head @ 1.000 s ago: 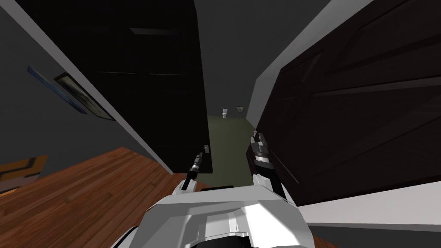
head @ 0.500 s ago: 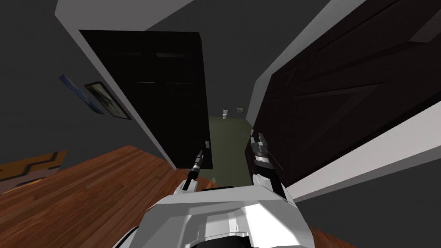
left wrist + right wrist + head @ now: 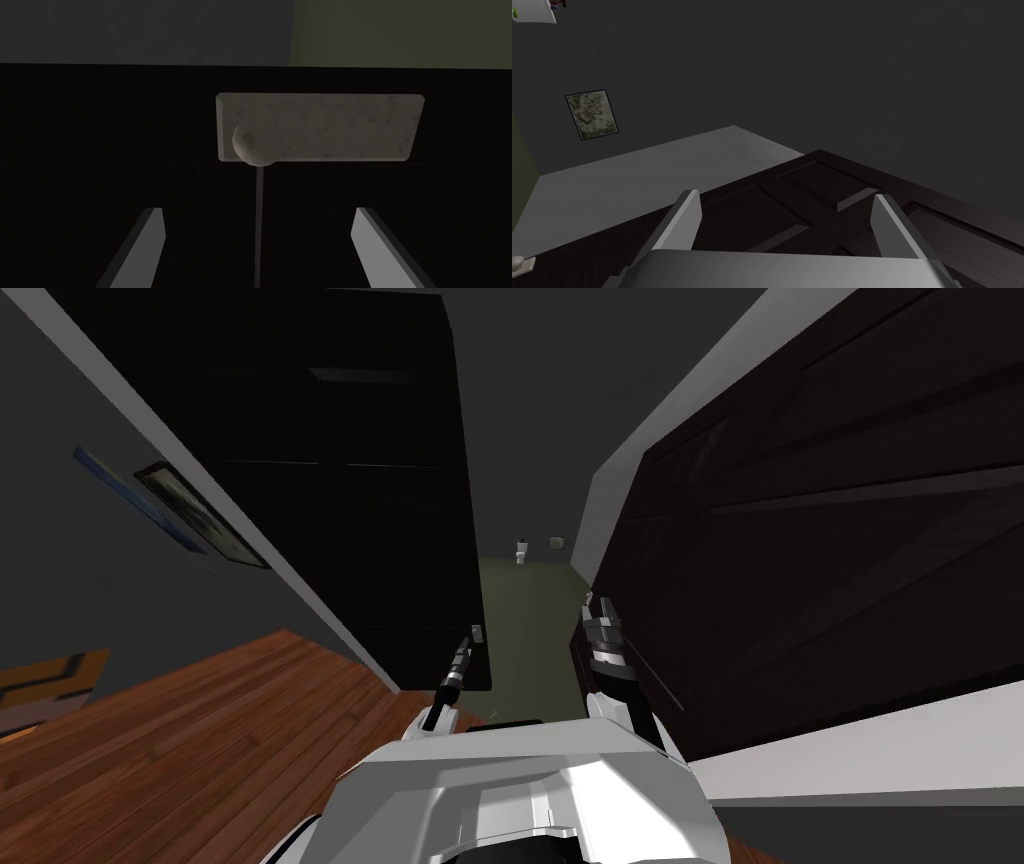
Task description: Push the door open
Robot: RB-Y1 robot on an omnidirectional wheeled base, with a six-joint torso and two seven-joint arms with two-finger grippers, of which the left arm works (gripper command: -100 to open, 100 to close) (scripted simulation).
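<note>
A very dark door point(image 3: 330, 488) stands ajar on my left, its free edge beside an opening. Near that edge it carries a pale grey plate point(image 3: 340, 130) with a round knob point(image 3: 252, 145); in the head view the plate point(image 3: 479, 634) shows small. My left gripper point(image 3: 257, 210) is open and points at the door face, just short of the knob, touching nothing. The left gripper point(image 3: 467, 640) sits right below the plate. My right gripper point(image 3: 597, 606) is open and empty beside a second dark panelled door point(image 3: 820, 538). In the right wrist view the right gripper point(image 3: 786, 195) hangs over that door's panels point(image 3: 772, 215).
Between the two doors runs a narrow olive floor point(image 3: 525, 618), with a small white fixture point(image 3: 521, 551) at its far end. White frames point(image 3: 640, 438) edge the doors. Brown wood floor point(image 3: 200, 738) lies at my left, with pictures point(image 3: 190, 518) on the left wall.
The head view swung and tilted half a second ago, then came back to nearly the same aim. Both arms stand where they stood.
</note>
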